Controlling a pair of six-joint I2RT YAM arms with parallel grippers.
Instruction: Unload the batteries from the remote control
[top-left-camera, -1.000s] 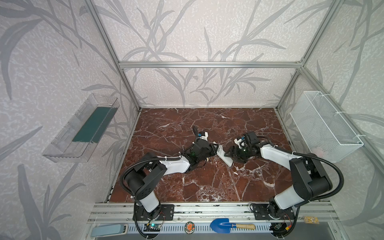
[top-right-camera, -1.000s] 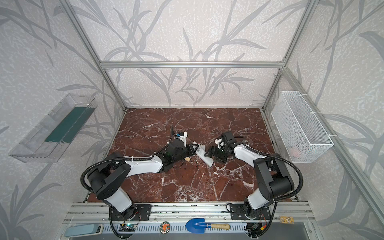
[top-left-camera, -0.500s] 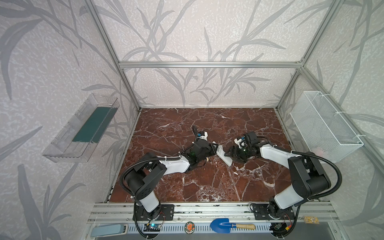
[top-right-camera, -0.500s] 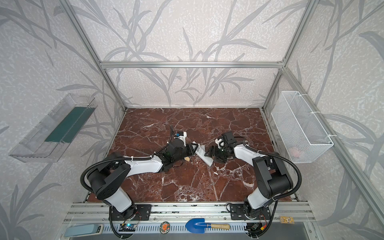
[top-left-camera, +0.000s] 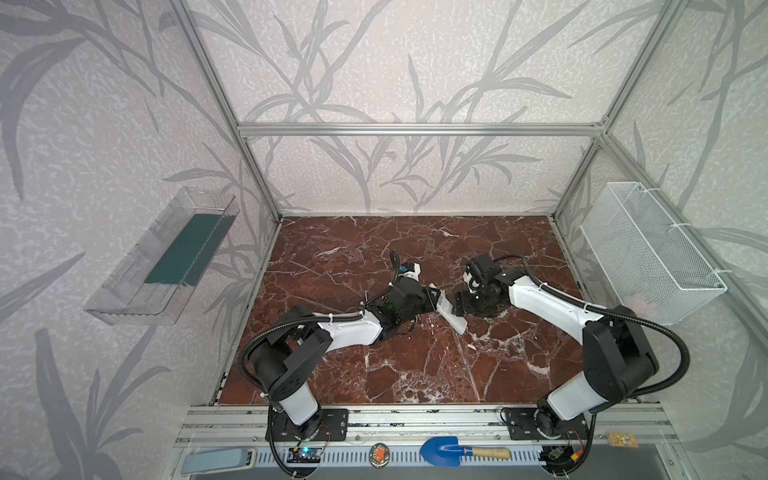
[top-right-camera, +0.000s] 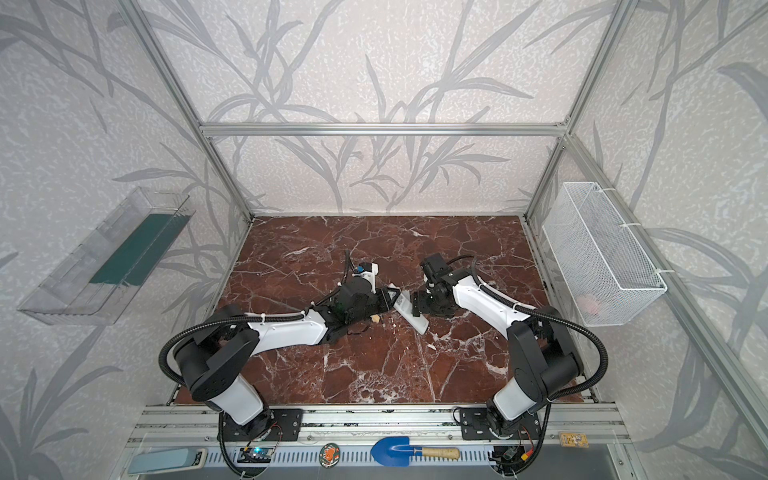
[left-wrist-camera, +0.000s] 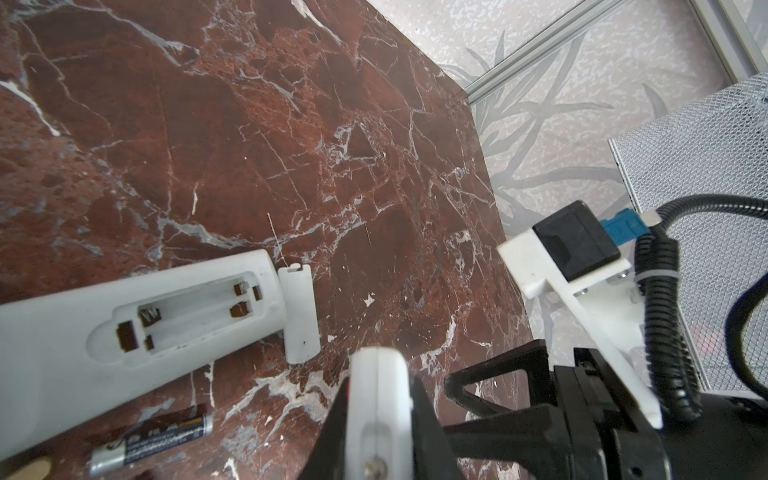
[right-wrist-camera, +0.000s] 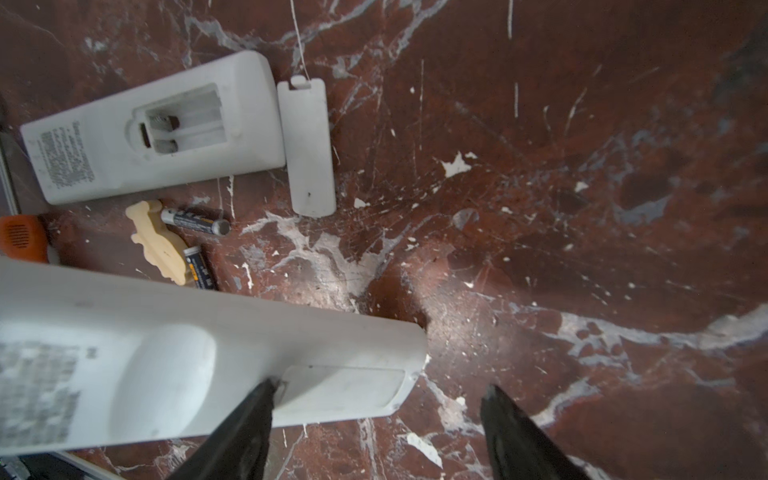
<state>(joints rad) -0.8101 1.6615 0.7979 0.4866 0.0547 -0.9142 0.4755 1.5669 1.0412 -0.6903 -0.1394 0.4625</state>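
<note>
The left gripper (left-wrist-camera: 378, 415) is clamped on the held remote (right-wrist-camera: 166, 365), whose fitted cover (right-wrist-camera: 340, 384) lies at the end toward the right gripper (right-wrist-camera: 380, 388). The right jaws stand apart: one finger (right-wrist-camera: 249, 428) touches the fitted cover's seam, and the other finger (right-wrist-camera: 509, 436) hangs over bare table (right-wrist-camera: 582, 208). One battery (right-wrist-camera: 195, 220) lies on the table just beside the second remote (right-wrist-camera: 145, 133) (compartment empty, loose cover (right-wrist-camera: 309, 145) against its end). The other battery (right-wrist-camera: 198, 270) lies nearer the held remote, which partly hides it. Both lie between the two remotes, apart from either gripper. A cream block (right-wrist-camera: 158, 245) touches both. Open marble runs from the right gripper toward the table's far and right edges. The basket (top-left-camera: 648, 257) hangs on the wall past the right edge, well apart.
</note>
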